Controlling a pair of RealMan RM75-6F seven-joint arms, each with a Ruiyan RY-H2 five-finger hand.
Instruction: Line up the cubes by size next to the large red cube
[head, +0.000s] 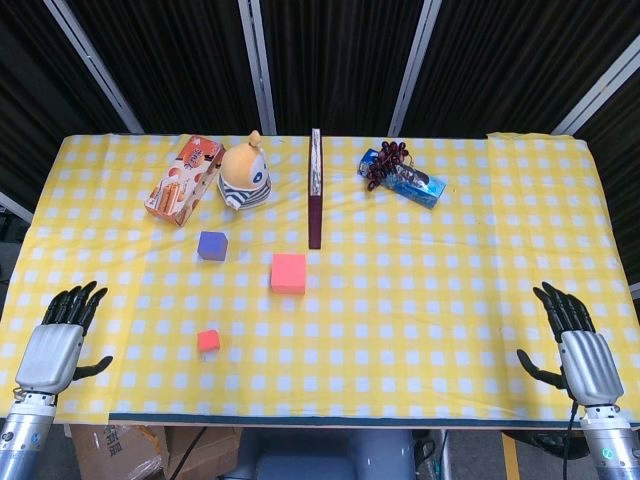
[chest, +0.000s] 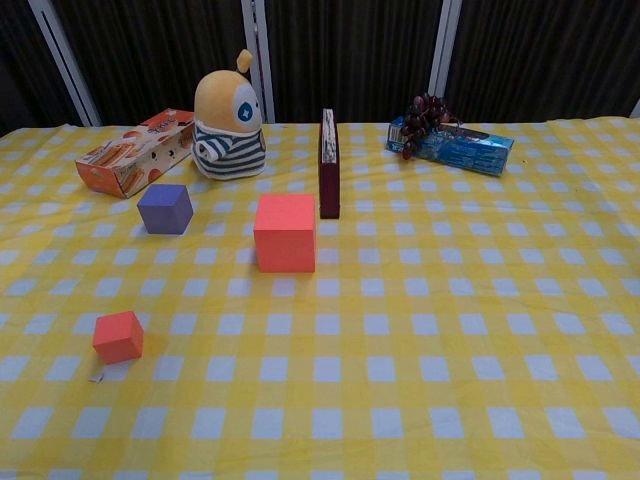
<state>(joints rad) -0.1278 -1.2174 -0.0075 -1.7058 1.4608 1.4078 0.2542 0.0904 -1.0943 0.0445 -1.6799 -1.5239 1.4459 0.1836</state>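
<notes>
A large red cube (head: 288, 273) (chest: 285, 232) sits near the middle of the yellow checked table (head: 450, 300). To its left and a bit further back lies a mid-sized purple cube (head: 212, 245) (chest: 165, 208). A small red cube (head: 208, 340) (chest: 118, 336) lies nearer the front edge, left of centre. My left hand (head: 62, 335) hovers at the front left corner, fingers spread and holding nothing. My right hand (head: 575, 335) is at the front right corner, likewise spread and empty. Neither hand shows in the chest view.
Along the back stand an orange snack box (head: 184, 180) (chest: 135, 152), a yellow striped plush toy (head: 245, 172) (chest: 229, 118), an upright dark red book (head: 316, 188) (chest: 329, 162), and a blue packet (head: 412, 182) (chest: 455, 146) with dark grapes (head: 385, 163) (chest: 425, 118).
</notes>
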